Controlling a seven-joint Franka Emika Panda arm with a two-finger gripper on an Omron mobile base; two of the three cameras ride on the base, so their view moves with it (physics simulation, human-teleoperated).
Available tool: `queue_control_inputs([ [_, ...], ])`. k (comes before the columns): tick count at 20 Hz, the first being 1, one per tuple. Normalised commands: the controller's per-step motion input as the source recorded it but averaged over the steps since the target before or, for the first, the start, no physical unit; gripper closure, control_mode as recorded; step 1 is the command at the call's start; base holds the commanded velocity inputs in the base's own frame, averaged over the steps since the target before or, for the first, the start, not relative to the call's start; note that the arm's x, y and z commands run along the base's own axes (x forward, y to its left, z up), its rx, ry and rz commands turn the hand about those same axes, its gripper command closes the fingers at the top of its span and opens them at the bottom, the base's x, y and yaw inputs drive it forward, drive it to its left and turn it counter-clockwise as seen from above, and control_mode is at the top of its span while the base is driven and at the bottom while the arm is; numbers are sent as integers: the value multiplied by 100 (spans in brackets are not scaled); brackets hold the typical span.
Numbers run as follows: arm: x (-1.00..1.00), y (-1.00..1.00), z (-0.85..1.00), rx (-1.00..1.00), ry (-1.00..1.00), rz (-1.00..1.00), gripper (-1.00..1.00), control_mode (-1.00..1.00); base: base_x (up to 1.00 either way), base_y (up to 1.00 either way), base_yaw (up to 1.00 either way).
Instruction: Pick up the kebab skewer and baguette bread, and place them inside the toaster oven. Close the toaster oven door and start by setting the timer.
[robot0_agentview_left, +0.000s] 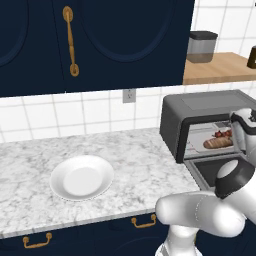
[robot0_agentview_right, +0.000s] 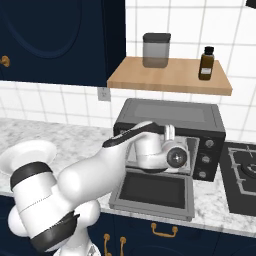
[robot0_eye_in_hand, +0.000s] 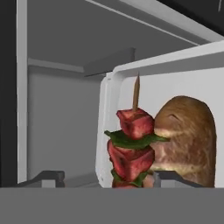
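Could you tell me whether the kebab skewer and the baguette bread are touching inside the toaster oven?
Cannot tell. In the hand view the kebab skewer overlaps the baguette bread behind it, so any contact or gap is hidden; the left base view is too small to settle it.

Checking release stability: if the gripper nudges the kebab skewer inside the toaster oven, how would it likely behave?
The kebab skewer looks stiff on its thin stick, probably light. Its chunky meat should resist rolling, and the baguette bread close beside it may block sliding that way.
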Motion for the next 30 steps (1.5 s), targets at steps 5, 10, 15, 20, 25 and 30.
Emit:
queue_control_inputs([
  [5, 2, -18, 31, 9, 0, 0, -100, -100, 0, 0, 0],
  [10, -19, -38, 21, 5, 0, 0, -100, -100, 0, 0, 0],
  [15, -43, -50, 5, 0, 0, 0, -100, -100, 0, 0, 0],
  [20, -37, -7, 0, -4, 1, 5, -100, -100, 0, 0, 0],
  [25, -8, 4, 0, -3, 0, 3, -100, -100, 0, 0, 0],
  [30, -5, 6, 0, -32, -3, 19, -100, -100, 0, 0, 0],
])
